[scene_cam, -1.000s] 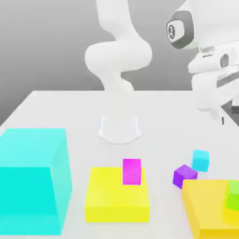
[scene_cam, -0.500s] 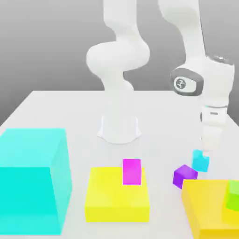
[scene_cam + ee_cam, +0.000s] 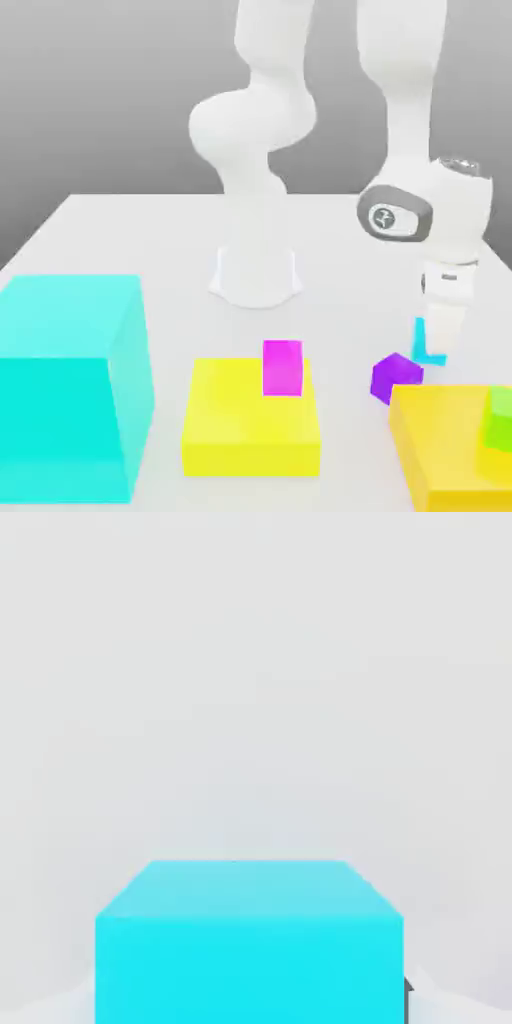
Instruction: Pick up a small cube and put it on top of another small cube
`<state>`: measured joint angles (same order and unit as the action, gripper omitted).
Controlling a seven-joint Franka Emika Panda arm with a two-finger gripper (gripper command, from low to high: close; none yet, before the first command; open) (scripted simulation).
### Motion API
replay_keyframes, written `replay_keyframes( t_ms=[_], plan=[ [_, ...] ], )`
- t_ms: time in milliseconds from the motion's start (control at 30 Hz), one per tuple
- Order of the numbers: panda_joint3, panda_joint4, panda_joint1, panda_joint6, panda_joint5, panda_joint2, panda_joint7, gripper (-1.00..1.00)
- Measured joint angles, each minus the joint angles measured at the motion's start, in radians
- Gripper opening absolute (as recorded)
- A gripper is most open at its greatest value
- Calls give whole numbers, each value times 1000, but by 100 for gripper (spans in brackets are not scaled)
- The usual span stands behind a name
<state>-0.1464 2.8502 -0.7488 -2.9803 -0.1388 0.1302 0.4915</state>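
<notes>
The small light-cyan cube (image 3: 422, 342) lies on the white table (image 3: 130, 240) at the exterior view's right. My gripper (image 3: 438, 338) has come straight down onto it and covers most of it. Seen from the hand camera, the cyan cube (image 3: 250, 942) is very close and centred under the hand. A small purple cube (image 3: 396, 377) sits on the table just in front of the cyan one, toward the exterior view's left, apart from the gripper.
A huge cyan block (image 3: 65, 385) stands at the exterior view's front left. A flat yellow block (image 3: 250, 420) carries a magenta block (image 3: 282, 367). A golden-yellow block (image 3: 450, 450) with a green cube (image 3: 498, 420) sits close to the purple cube. The robot base (image 3: 256, 275) is behind.
The arm has swung in from the upper right and dropped down over the small cyan cube. None of the blocks has moved.
</notes>
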Motion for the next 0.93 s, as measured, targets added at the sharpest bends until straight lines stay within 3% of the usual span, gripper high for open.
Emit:
replay_keyframes(
  t_ms=[133, 300, 400, 700, 800, 833, 933],
  plan=[
    [-27, 11, -12, 114, 125, -125, -103, -100],
    [69, -137, -96, 255, 120, -117, -277, -100],
    [132, -245, 9, 342, 122, -97, -402, -100],
    [170, -563, 130, 598, 143, -33, -784, -100],
    [171, -573, 135, 525, 149, 49, -822, -100],
    [171, -568, 136, 492, 150, 78, -825, 100],
    [171, -568, 136, 492, 150, 78, -825, 100]
  ],
)
